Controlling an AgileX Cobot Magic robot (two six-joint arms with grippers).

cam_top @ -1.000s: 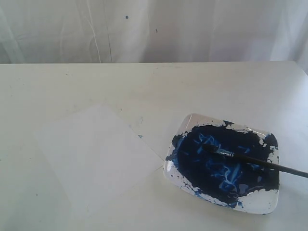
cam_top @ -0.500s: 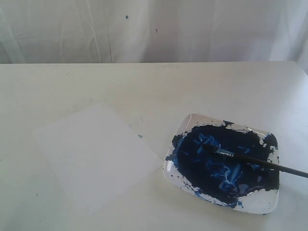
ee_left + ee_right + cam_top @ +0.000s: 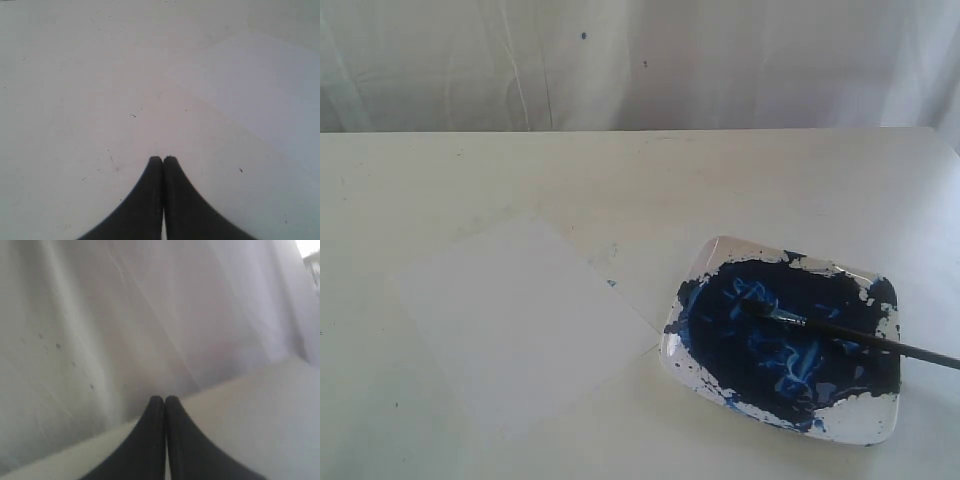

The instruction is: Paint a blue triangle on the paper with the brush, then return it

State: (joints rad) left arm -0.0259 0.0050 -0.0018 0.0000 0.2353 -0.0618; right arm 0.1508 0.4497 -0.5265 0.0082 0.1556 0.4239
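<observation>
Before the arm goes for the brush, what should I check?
1. Brush lies in the dish, handle past the rim: ok.
2. Brush tip sits in the paint: ok.
3. Paper flat and blank: ok.
4. Right gripper open for the grasp: not ok, it is shut.
5. Left gripper empty: ok, shut on nothing.

paper (image 3: 525, 322) left of dish (image 3: 876, 426), brush (image 3: 853, 337) in dish

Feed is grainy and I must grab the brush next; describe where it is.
On the table's right sits a white dish smeared dark blue. The brush lies across it, bristles in the paint, handle overhanging the right rim: the only slim black stick there.
</observation>
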